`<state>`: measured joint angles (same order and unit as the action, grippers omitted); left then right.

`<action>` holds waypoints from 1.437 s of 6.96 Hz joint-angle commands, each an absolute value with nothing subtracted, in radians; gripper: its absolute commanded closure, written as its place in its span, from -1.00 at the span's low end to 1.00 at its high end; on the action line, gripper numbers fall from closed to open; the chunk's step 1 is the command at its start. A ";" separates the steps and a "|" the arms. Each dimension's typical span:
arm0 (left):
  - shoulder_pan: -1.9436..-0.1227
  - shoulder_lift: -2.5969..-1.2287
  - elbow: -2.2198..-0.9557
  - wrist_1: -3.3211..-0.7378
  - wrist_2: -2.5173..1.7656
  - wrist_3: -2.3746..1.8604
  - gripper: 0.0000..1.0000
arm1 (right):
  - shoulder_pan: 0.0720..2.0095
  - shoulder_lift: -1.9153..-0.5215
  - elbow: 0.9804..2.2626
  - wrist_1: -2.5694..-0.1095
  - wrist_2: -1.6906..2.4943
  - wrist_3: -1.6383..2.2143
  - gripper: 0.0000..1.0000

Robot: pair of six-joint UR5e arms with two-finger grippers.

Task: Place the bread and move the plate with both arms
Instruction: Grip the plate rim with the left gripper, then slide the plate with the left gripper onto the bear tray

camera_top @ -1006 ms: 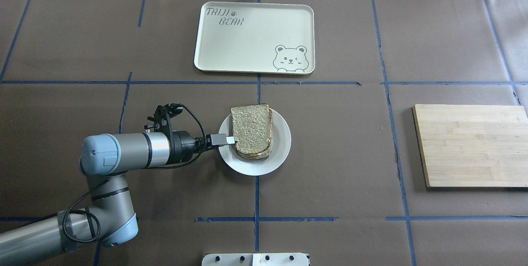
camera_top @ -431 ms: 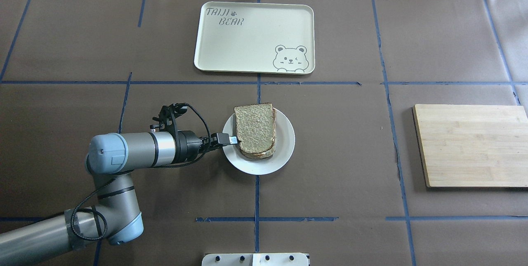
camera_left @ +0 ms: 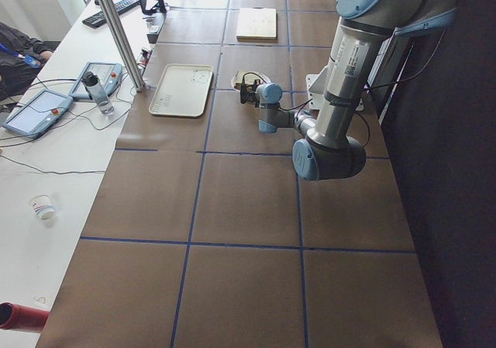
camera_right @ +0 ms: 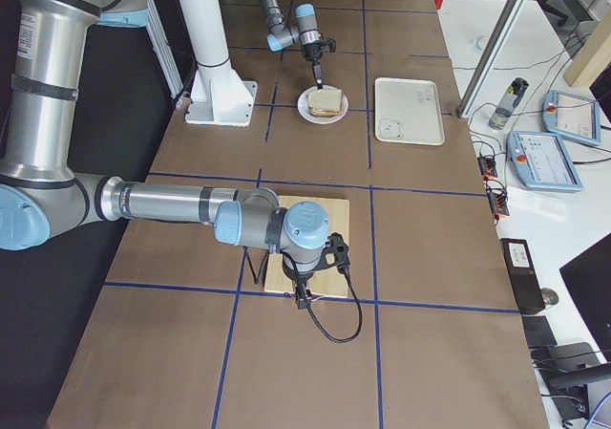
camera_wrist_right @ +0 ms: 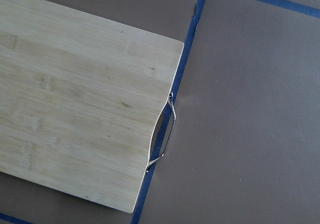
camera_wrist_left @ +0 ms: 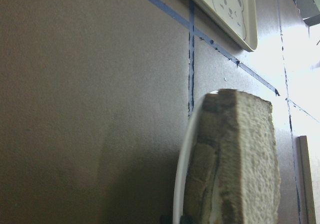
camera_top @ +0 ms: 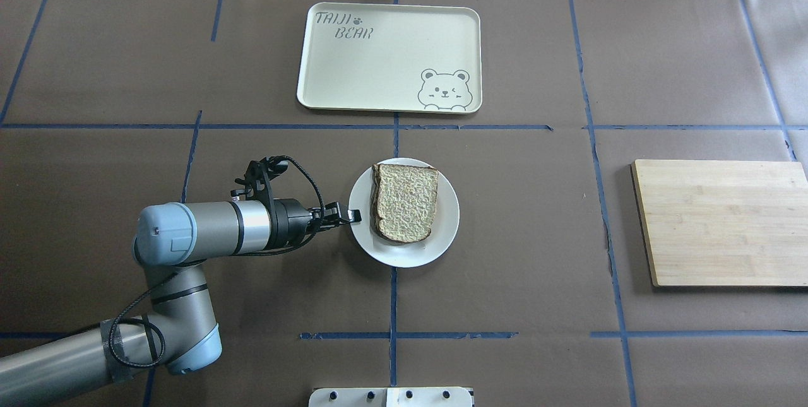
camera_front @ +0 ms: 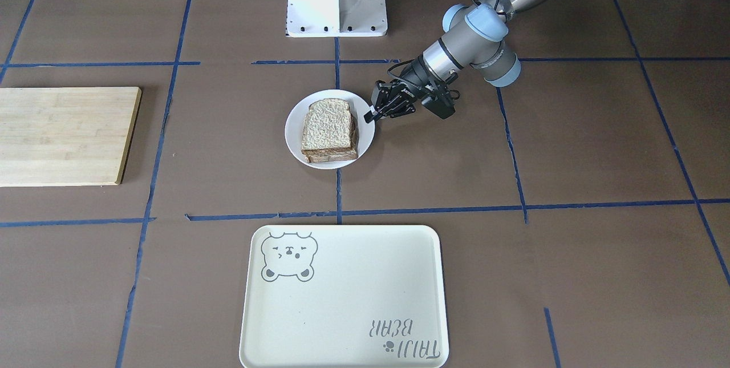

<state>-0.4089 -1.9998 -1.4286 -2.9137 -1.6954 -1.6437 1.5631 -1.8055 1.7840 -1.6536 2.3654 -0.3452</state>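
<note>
Left gripper (camera_top: 353, 215), fingers pressed together with nothing between them, touches the near left rim of the plate (camera_top: 442, 234), which sits on the brown table (camera_top: 536, 255) carrying the bread (camera_top: 405, 202), while the right gripper (camera_right: 304, 300) hangs over the cutting board (camera_top: 719, 224), wide open

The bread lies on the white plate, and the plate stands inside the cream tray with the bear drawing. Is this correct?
Not quite. The bread does lie on the white plate, but the plate stands on the brown table cover, apart from the cream tray. The overhead exterior view shows a blue tape line between them.
</note>
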 commanded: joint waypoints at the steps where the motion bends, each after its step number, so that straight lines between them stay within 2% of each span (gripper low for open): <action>1: -0.410 -1.999 -1.433 -2.954 -1.697 -1.712 0.90 | 1.563 -1.805 1.783 -1.654 2.365 -0.345 -1.00; 5: -0.432 -2.000 -1.434 -3.180 -1.674 -1.873 0.92 | 1.563 -1.804 1.784 -1.654 2.365 -0.345 -1.00; 7: -0.489 -2.026 -1.421 -3.177 -1.655 -1.882 0.92 | 1.563 -1.805 1.784 -1.654 2.365 -0.345 -1.00; 8: -0.539 -2.051 -1.370 -3.174 -1.655 -1.944 0.92 | 1.563 -1.805 1.784 -1.654 2.365 -0.345 -1.00; 10: -0.642 -2.210 -1.135 -3.172 -1.657 -1.977 0.92 | 1.563 -1.805 1.783 -1.654 2.365 -0.345 -1.00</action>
